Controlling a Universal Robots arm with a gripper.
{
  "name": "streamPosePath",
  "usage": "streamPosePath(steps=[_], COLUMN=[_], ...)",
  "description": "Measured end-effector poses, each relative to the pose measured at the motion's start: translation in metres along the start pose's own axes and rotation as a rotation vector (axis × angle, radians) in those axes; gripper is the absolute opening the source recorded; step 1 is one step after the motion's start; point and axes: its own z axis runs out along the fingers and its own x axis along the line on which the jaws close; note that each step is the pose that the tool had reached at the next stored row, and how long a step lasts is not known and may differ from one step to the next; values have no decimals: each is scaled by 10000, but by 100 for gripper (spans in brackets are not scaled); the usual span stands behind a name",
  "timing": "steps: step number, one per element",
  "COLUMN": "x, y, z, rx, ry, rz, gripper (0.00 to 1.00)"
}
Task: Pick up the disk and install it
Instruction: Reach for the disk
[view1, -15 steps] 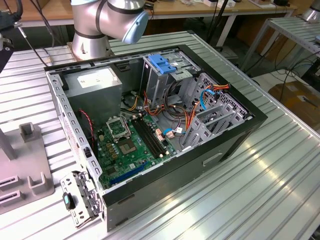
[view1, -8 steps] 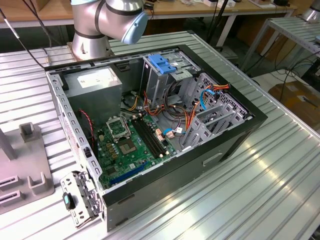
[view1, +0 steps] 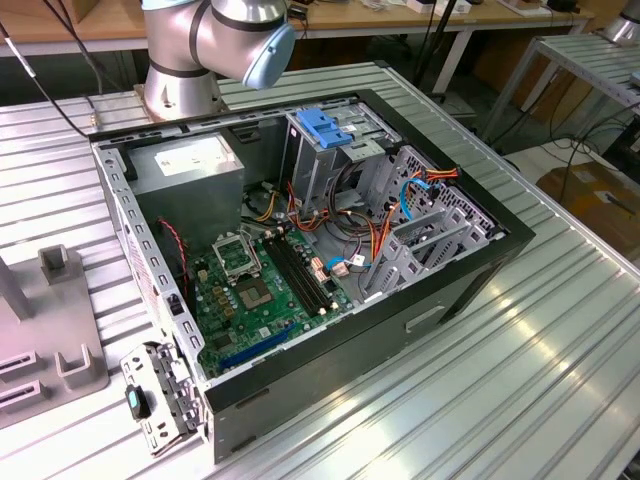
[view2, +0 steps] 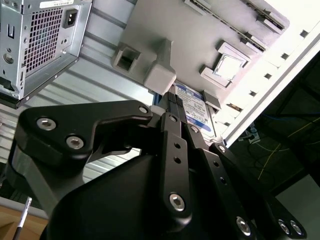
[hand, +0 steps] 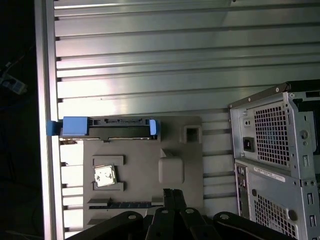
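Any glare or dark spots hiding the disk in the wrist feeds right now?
Second wrist view: the table beside the disk blows out white, and the dark pincer hides part of the disk. First wrist view: a glare patch on the table slats, but the disk's blue frame is clear. Exterior view: evenly lit.

The disk (hand: 107, 129) is dark with blue edges, the holder (hand: 140, 145) grey, the motherboard (view1: 255, 295) green.

The gripper (view2: 171, 100) hides much of the disk (view2: 196, 111) in the second wrist view.
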Motion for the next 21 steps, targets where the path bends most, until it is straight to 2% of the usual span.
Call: streamPosePath(steps=[8, 13, 21], x=[2, 7, 8], y=[28, 93, 100], z=[1, 5, 5], rx=[0, 0, 0], ry=[0, 0, 0], rz=[0, 1, 0], gripper=[11, 11, 11])
